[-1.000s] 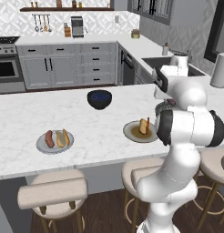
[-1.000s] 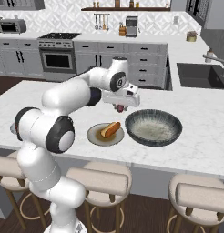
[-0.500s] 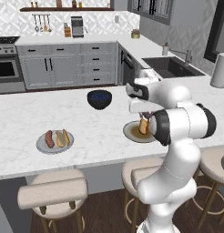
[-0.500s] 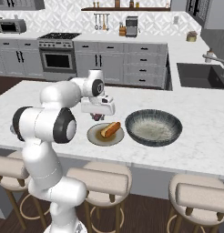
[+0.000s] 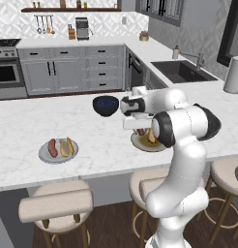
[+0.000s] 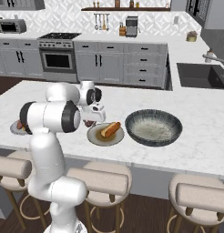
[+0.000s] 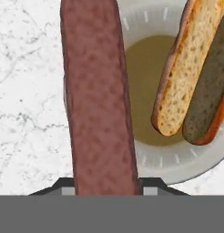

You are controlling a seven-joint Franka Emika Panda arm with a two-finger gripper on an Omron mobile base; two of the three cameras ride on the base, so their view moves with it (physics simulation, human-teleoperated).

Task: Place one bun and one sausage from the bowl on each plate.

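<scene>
Reddish-brown sausage (image 7: 98,100) sits clamped in the pincer (image 7: 104,184); just beyond, the tan-centred plate (image 7: 177,157) with its bun (image 7: 189,68) awaits lowering, release.

Sausage (image 7: 98,95) above plate (image 7: 177,166) edge, beside bun (image 7: 186,68).

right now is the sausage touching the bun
Apart. The hand view shows bare plate between the held sausage and the bun lying on it.

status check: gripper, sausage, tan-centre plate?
Gripper shut on sausage, over the tan-centre plate's edge. Bun already on that plate. Grey plate has bun and sausage. Nothing in the way.
</scene>
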